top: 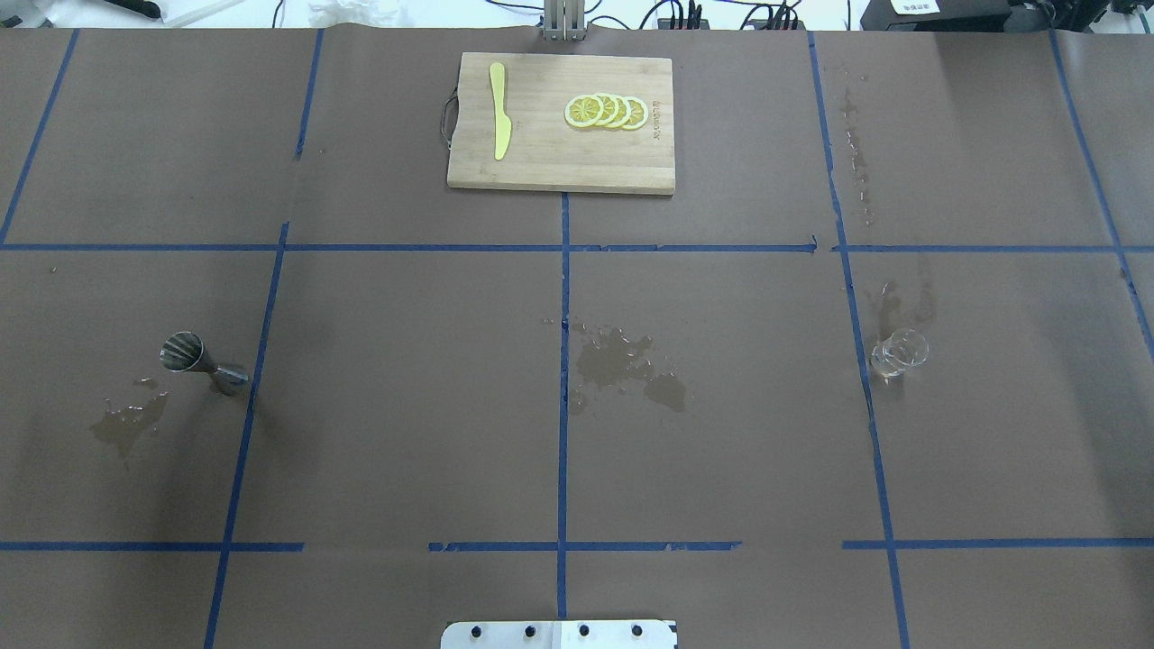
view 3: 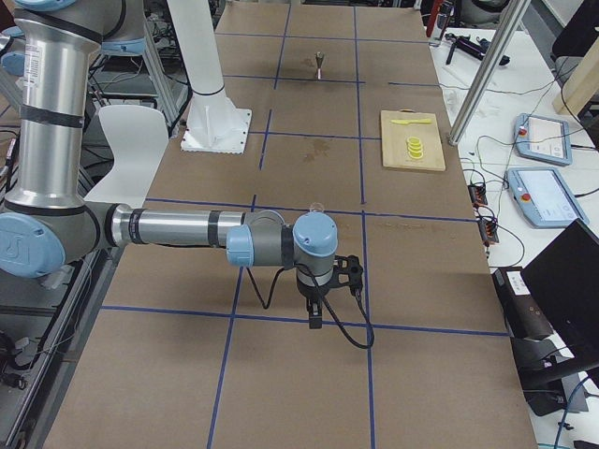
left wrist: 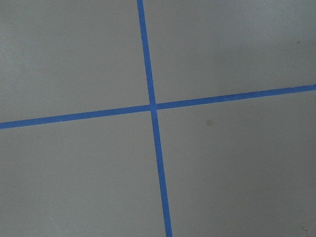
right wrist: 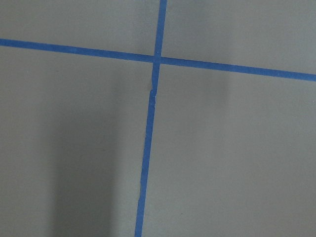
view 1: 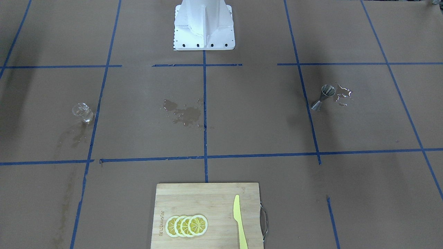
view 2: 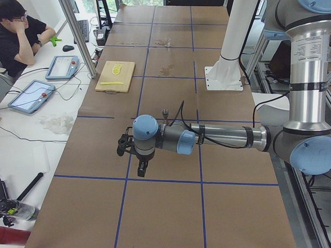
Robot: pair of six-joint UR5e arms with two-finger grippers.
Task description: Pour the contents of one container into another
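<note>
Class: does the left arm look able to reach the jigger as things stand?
Probably yes: the jigger stands alone, only a puddle beside it, with nothing between it and the left gripper.

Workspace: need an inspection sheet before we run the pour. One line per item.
Surface: brown paper with a blue tape grid; wet patch at centre, another beside the jigger.
Job's things: metal jigger standing on the robot's left; clear glass on its right, contents cannot tell.
Clutter: cutting board at the far edge, with yellow knife and lemon slices on it.
Pincers: left pincer and right pincer hang over bare paper, nothing seen in them; open or shut cannot tell.
Cables: black cable loops at each wrist.
Surroundings: operator seated, control tablets on side benches.
</note>
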